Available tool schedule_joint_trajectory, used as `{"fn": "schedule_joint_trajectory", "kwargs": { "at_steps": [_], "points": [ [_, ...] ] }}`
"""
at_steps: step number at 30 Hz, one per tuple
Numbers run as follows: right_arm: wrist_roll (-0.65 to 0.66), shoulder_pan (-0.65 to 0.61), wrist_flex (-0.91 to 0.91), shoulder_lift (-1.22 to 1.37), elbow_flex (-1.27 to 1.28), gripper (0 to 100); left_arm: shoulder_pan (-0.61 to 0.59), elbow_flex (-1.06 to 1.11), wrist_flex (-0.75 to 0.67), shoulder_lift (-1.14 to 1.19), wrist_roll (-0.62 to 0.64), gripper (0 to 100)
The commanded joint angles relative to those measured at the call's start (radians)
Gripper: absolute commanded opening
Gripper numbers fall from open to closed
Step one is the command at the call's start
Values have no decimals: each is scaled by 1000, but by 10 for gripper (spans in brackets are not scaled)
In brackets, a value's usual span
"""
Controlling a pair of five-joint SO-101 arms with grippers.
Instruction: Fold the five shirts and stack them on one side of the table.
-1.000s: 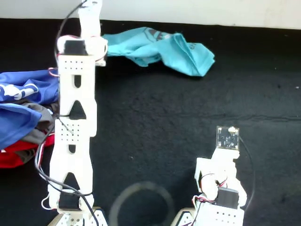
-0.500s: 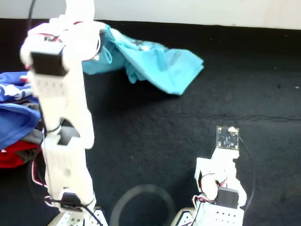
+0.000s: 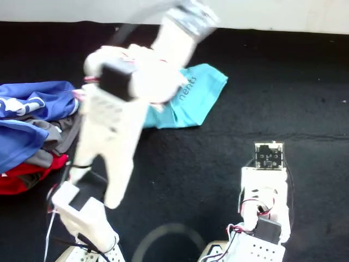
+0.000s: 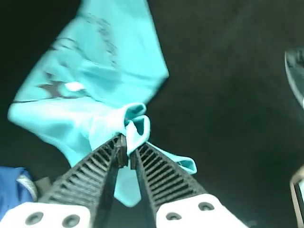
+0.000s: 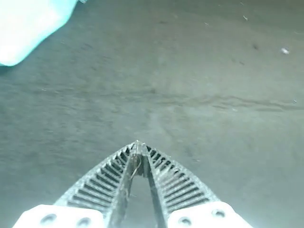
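One teal shirt [image 4: 95, 71], fold pinched in left hand [image 4: 128, 145]

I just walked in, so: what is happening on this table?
The left gripper is shut on a fold of the crumpled turquoise fabric shirt over the black table. The right gripper, shut and empty, points at bare table. A heap of blue, grey and red shirts lies unfolded at one side.

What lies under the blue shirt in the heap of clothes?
A grey garment and, lower, a red garment peek out beneath the blue shirt. How far they extend underneath is covered.
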Motion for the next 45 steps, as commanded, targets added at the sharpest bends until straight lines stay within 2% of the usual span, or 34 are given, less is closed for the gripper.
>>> {"fn": "schedule_joint_trajectory", "kwargs": {
  "at_steps": [1,4,8,11,18,21,25,30,33,36,40,45],
  "points": [
    [17,71,51,1,-165,10,102,87,-63,-35,-17,8],
    [21,70,165,1,-295,18,176,93,-150,-33,-17,14],
    [18,70,263,1,-437,142,205,162,-273,18,-15,105],
    [17,70,269,1,-461,202,202,183,-293,108,-15,181],
    [-87,54,229,1,-384,202,147,177,-287,234,86,188],
    [-92,-28,229,1,-332,202,50,122,-244,199,84,188],
    [-94,-180,202,2,-262,202,-136,96,-181,140,84,188],
    [-94,-239,119,4,-174,202,-371,105,-5,97,84,188],
    [-94,-294,101,45,-182,204,-521,136,2,87,84,188],
    [-95,-300,88,206,-303,204,-634,200,2,87,84,188],
    [-190,-305,174,547,-647,204,-717,300,2,50,83,188],
    [-249,-437,325,947,-1020,204,-759,464,2,-163,83,188]
  ]
}}
